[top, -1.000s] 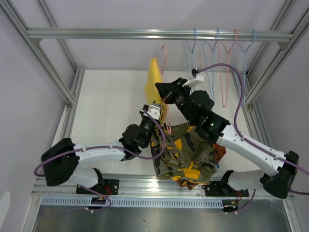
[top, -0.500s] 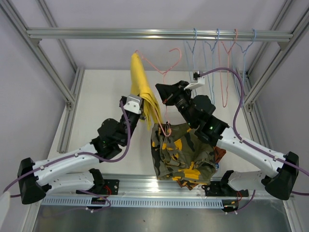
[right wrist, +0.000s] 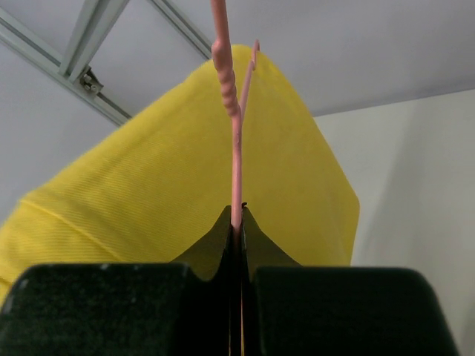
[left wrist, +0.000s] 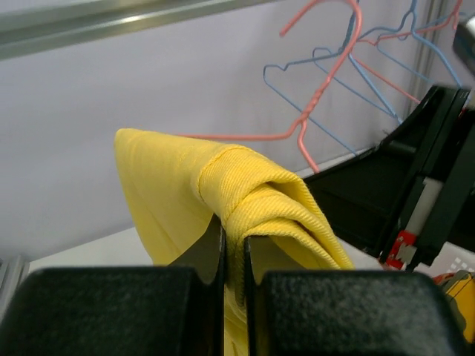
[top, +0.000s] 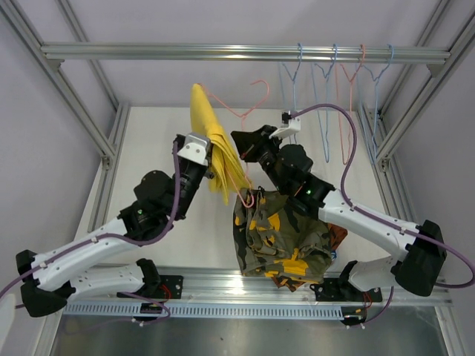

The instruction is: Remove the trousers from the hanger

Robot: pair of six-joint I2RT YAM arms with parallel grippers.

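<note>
The plain yellow trousers (top: 213, 144) hang folded over a pink wire hanger (top: 245, 115) held in the air above the table. My left gripper (top: 209, 165) is shut on the yellow trousers (left wrist: 252, 196), pinching a thick fold. My right gripper (top: 239, 144) is shut on the pink hanger (right wrist: 231, 126), its wire clamped between the jaws, with the yellow trousers (right wrist: 148, 193) right behind. A pile of trousers lies at the front of the table: olive-yellow camouflage (top: 286, 237) on top, orange camouflage (top: 338, 236) under it. The magenta and blue ones are hidden.
Several empty blue and pink hangers (top: 338, 89) hang on the metal rail (top: 148, 52) at the back right. Frame posts stand at both sides of the white table (top: 156, 148).
My left gripper has risen and swung left with the yellow trousers. The pink hanger is still in the cloth. My right gripper has shifted slightly left.
</note>
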